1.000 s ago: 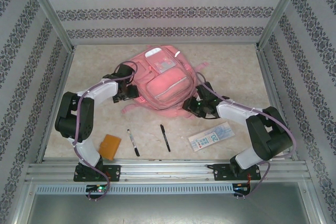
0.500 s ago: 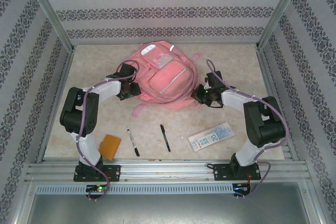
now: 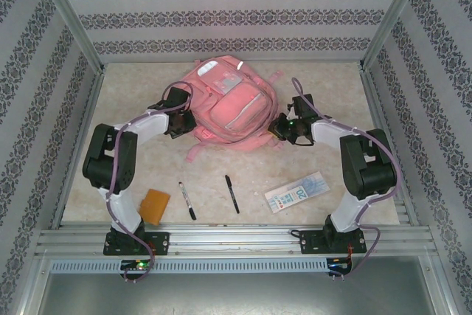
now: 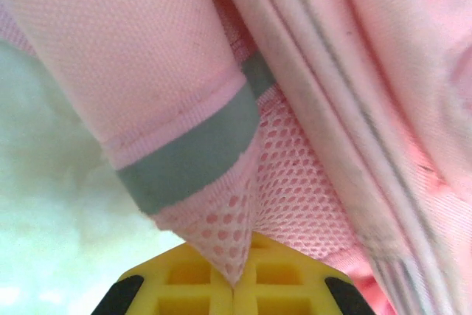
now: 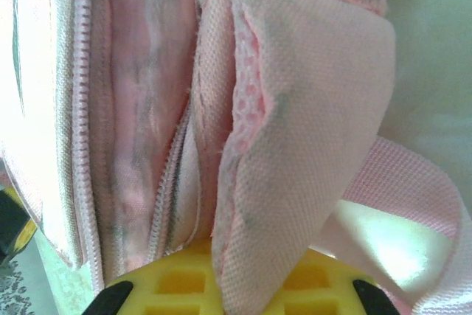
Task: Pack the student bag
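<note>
The student bag [image 3: 225, 101] is a big pink backpack lying in the middle of the table towards the back. My left gripper [image 3: 186, 122] is at its left side, shut on a fold of pink mesh and fabric [image 4: 221, 234] with a grey strip [image 4: 188, 156]. At the bag's right side my right gripper [image 3: 280, 127] is slightly open around a pink fabric flap [image 5: 295, 204] beside a zip [image 5: 166, 182]. A pink strap [image 5: 413, 197] runs off to the right.
Near the front edge lie an orange pad [image 3: 155, 205], a pen with a white cap [image 3: 186, 200], a black pen [image 3: 231, 193] and a flat printed packet [image 3: 296, 192]. Patterned walls and metal frame posts close in the table on three sides.
The left gripper has closed and the right has nearly closed on the bag's sides. The bag has slid towards the back of the table and turned a little, and the right arm has reached farther back with it.
</note>
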Motion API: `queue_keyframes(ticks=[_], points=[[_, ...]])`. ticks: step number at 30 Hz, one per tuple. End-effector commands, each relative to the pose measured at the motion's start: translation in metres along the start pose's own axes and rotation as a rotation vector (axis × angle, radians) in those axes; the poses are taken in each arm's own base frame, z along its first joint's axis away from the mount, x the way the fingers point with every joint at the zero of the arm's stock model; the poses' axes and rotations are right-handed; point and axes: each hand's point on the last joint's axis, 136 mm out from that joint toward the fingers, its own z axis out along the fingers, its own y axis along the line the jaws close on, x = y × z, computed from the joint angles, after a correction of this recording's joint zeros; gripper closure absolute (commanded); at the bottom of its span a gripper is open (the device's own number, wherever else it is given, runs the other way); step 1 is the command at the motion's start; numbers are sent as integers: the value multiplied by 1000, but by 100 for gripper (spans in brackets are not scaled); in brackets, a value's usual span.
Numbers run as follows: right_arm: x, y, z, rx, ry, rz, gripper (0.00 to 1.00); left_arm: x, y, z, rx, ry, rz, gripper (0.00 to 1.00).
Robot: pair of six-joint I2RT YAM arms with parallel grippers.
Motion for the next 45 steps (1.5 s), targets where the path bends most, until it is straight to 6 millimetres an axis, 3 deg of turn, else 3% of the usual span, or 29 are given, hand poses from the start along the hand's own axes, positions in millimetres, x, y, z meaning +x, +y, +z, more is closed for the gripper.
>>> queue_keyframes(ticks=[1, 6, 11, 13, 16, 20, 22, 24, 26, 27, 28, 30, 32, 41, 45], points=[[-23, 14, -6, -46, -14, -64, 87, 1, -25, -36, 135, -2, -70, 100], [-60, 12, -13, -75, -80, -141, 81, 33, -56, -56, 207, -16, -28, 100], [-70, 7, -29, -33, -147, -171, 58, 52, -81, -63, 267, 19, -69, 100], [-65, 2, -46, 23, -184, -209, 46, 52, -88, -68, 273, 4, -59, 100], [-53, -10, -74, 112, -246, -256, 40, 50, -98, -73, 282, -23, -32, 100], [-23, -13, -106, 133, -301, -334, 36, 47, -103, -77, 286, -43, -73, 100], [1, -4, -116, 89, -328, -399, 37, 51, -107, -77, 300, -27, -102, 100], [36, 22, -112, -13, -304, -528, 40, 55, -112, -76, 311, -4, -108, 100], [81, 58, -98, -126, -274, -761, 39, 62, -120, -75, 332, 26, -101, 100], [98, 65, -92, -112, -280, -872, 30, 66, -123, -75, 341, 40, -99, 100], [112, 74, -84, -94, -314, -996, 14, 69, -125, -74, 350, 54, -96, 100], [128, 88, -71, -119, -386, -1164, 8, 72, -127, -75, 357, 70, -105, 100], [149, 102, -59, -272, -407, -1329, 6, 73, -127, -77, 360, 76, -121, 100], [148, 106, -17, -389, -453, -1394, 12, 75, -138, -86, 421, 90, -166, 100], [139, 105, -4, -425, -459, -1417, 31, 80, -145, -89, 448, 121, -161, 100]])
